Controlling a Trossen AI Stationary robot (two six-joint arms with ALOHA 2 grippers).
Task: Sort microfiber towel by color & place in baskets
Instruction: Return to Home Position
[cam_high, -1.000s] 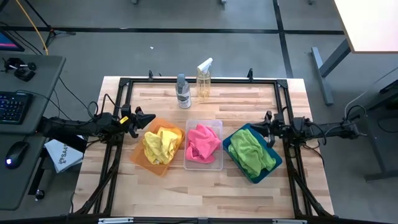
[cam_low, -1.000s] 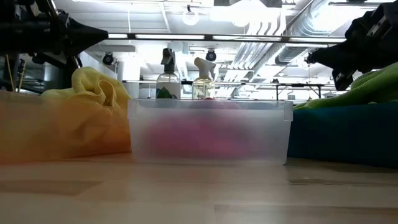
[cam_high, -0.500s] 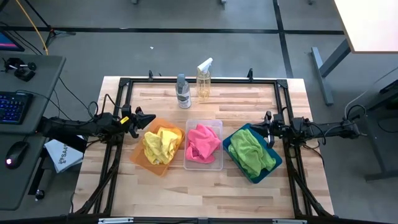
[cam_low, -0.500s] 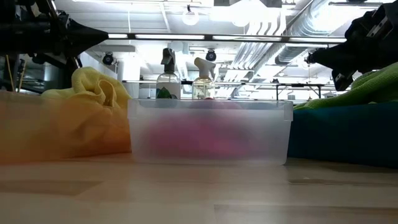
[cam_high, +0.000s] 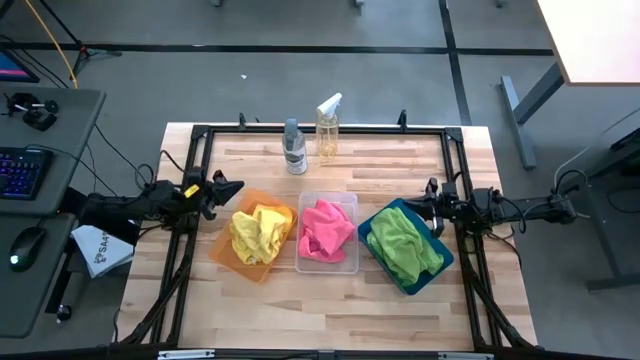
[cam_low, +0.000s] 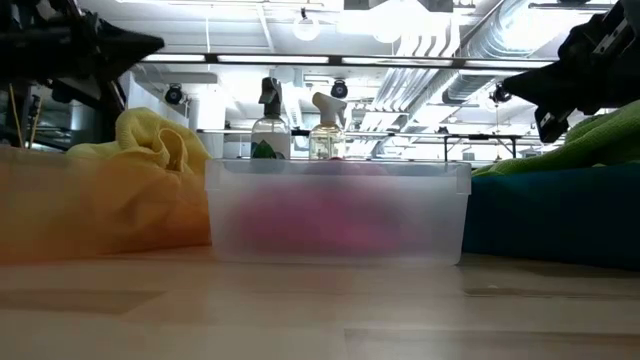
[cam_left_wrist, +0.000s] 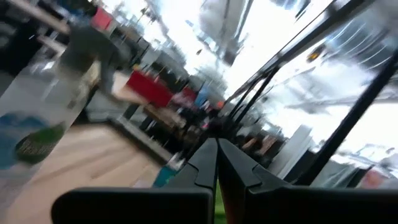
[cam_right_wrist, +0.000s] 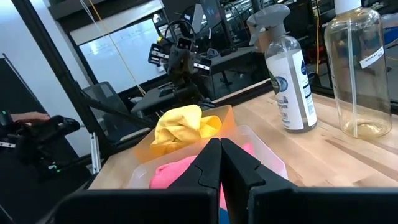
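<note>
Closed and empty, the left gripper (cam_high: 236, 187) hangs just left of the translucent orange plastic basket (cam_high: 221, 252). The right gripper (cam_high: 431, 201), equally closed, waits opposite.

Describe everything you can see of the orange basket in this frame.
The orange basket is a translucent rectangular plastic bin, leftmost of three, sitting slightly turned on the wooden table. Crumpled yellow towels fill it and rise above its rim. It stands close beside the clear basket; whether they touch is unclear.
</note>
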